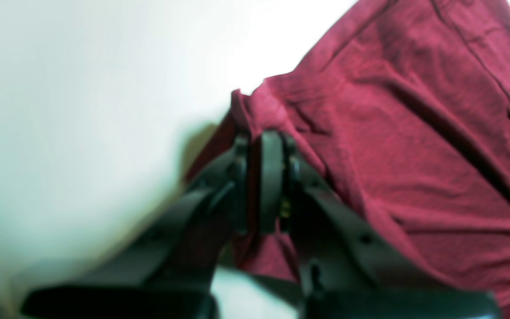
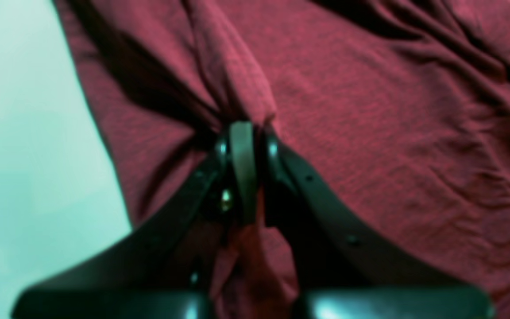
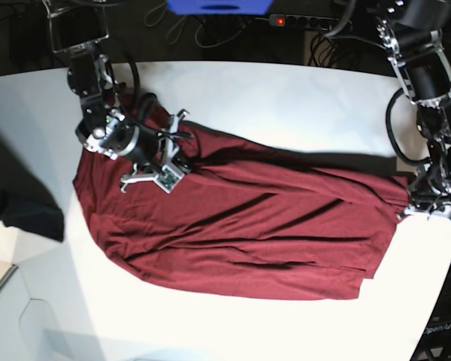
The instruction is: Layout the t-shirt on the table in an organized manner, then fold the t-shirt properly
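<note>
white and smooth, the worktop [image 3: 286,98] fills most of the base view, its far edge curving against a dark background of cables, with a power strip [image 3: 301,20] showing a red light and a blue object [image 3: 218,6] at the top edge. a dark shape [image 3: 22,214] sits at the near left side, off the white surface.

the t-shirt [image 3: 240,226] lies spread across the middle of the worktop, dark maroon, stretched long between the two arms and marked by lengthwise creases. its lower edge hangs in a loose curve, not yet squared.

only the base view shows the whole cloth and both arms at once: the right pincer [image 3: 154,169] is at the cloth's left end in that view, over the fabric, and the left pincer [image 3: 428,204] is at the cloth's far right tip, near the worktop's edge.

the wrist views give what the base view cannot. in the left wrist view the left pincer [image 1: 261,137] is clamped on a bunched corner of the t-shirt [image 1: 414,146], red fabric pinched between its pads, with bare worktop [image 1: 82,110] beside it. in the right wrist view the right pincer [image 2: 244,133] is clamped on a raised ridge of the t-shirt [image 2: 370,133], folds radiating from the grip, with a pale strip of worktop [image 2: 25,155] at the side.
</note>
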